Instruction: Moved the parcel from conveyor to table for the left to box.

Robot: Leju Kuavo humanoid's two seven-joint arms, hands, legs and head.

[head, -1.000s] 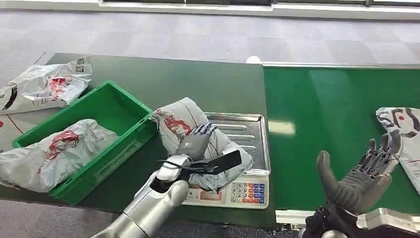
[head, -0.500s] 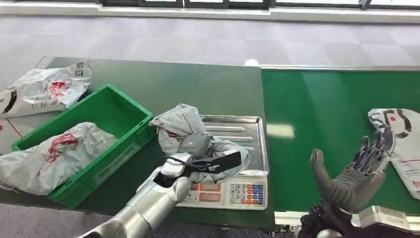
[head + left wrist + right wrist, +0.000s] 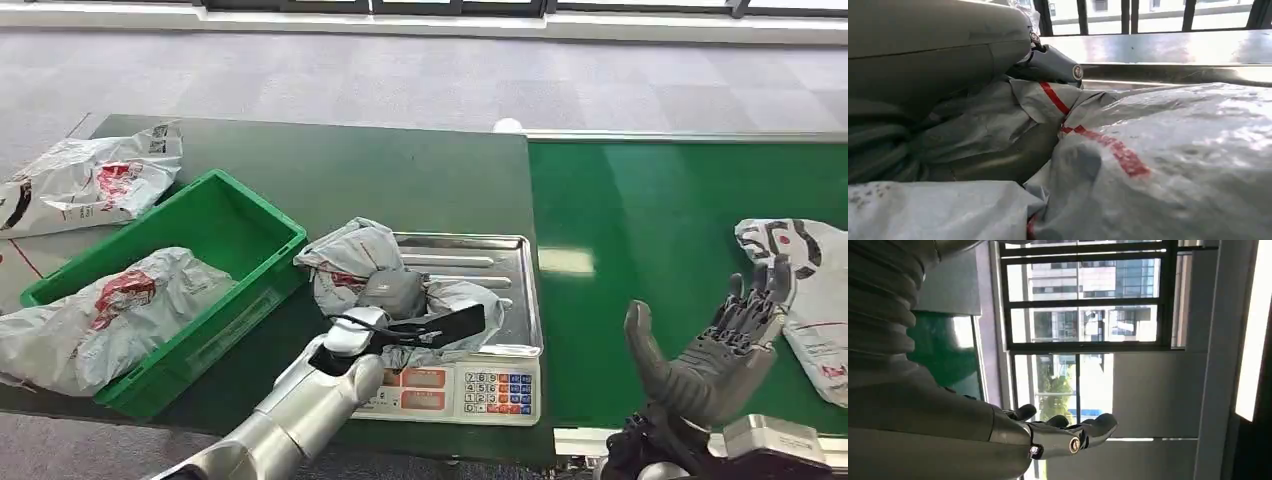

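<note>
A crumpled grey parcel (image 3: pixel 350 262) with red print lies on the steel tray (image 3: pixel 490 265) of a scale. My left hand (image 3: pixel 392 295) grips it from above, fingers curled into the bunched plastic. The left wrist view shows my left hand (image 3: pixel 948 50) pressed into the folds of the grey parcel (image 3: pixel 1148 150). My right hand (image 3: pixel 715 345) is raised palm-up over the front edge of the green conveyor (image 3: pixel 650 220), fingers spread and holding nothing; my right hand (image 3: pixel 998 430) is also bare in the right wrist view. A green box (image 3: pixel 235 225) stands left of the scale.
The green box holds another grey parcel (image 3: pixel 110 310). A third parcel (image 3: pixel 85 185) lies on the table's far left. One more parcel (image 3: pixel 800 280) rests on the conveyor at the right edge. The scale's keypad (image 3: pixel 495 385) faces me.
My left hand's fingers have curled down into the parcel, which is now bunched and lower. The parcel on the conveyor has drifted slightly left. The right hand has hardly moved.
</note>
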